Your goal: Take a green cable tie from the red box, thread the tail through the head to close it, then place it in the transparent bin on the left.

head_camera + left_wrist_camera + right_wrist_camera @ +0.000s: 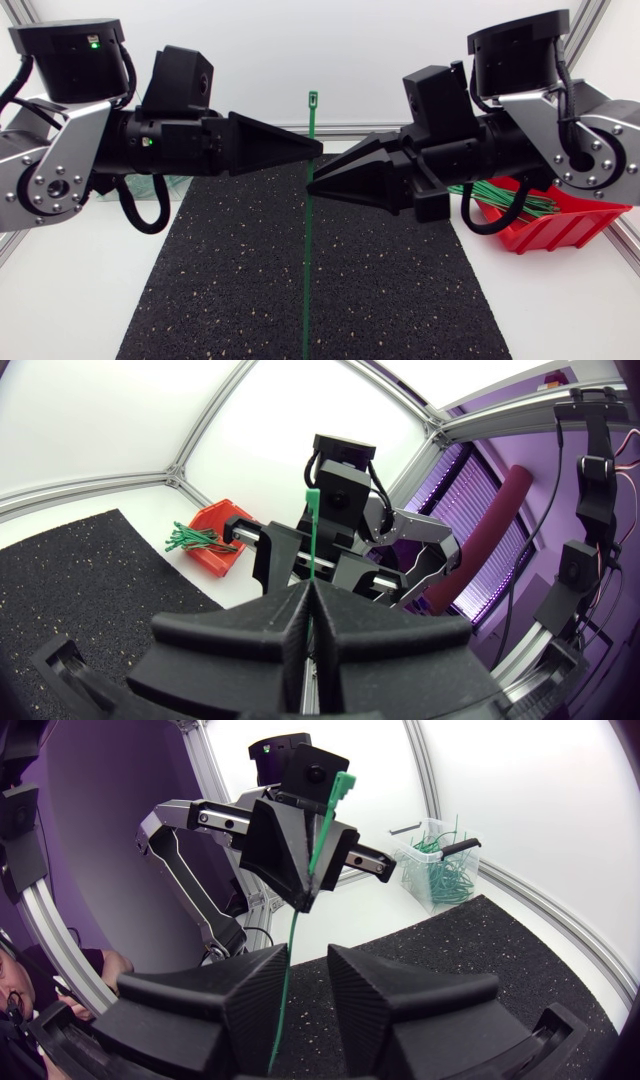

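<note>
Left pincer [316,148] is clenched on the green cable tie [307,260], which stands upright over the black mat [220,280], head uppermost (tail hanging toward the bench). Right pincer [312,186] sits just beside it, released, with the strap running through its gap. Far right, the red box [560,225] holds more ties.

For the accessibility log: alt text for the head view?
Left gripper pinches a green tie upright over the black mat, head up, tail hanging down. Right gripper points at the tie just below that grip. Red box of ties sits at right, partly hidden by the right arm.
</note>
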Tool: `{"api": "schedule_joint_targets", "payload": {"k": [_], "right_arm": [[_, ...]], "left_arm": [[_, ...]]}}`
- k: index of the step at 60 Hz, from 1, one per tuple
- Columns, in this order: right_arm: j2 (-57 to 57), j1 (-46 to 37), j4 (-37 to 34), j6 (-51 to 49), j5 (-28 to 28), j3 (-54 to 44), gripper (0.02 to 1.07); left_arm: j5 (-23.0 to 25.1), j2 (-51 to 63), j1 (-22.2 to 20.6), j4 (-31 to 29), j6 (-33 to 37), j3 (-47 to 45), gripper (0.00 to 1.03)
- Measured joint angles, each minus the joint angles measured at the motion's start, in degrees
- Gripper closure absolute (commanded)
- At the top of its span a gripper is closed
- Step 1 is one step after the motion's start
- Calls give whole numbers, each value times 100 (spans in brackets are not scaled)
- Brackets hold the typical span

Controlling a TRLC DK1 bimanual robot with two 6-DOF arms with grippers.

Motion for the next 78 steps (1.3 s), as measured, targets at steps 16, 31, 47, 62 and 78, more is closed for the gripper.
{"api": "schedule_joint_targets", "payload": {"k": [16,31,47,62,78], "right_arm": [[-26,39,68,24,2,0,80],[-179,37,70,48,26,0,89],[-179,37,70,68,94,0,101],[-179,37,70,83,111,0,101],[-179,39,70,87,105,0,101]], "left_arm": [[0,15,0,90,0,-31,100],[20,98,0,107,0,-90,100],[26,98,-11,111,0,-90,100],[46,98,-11,133,0,-92,98],[42,101,-11,138,0,-92,78]]}}
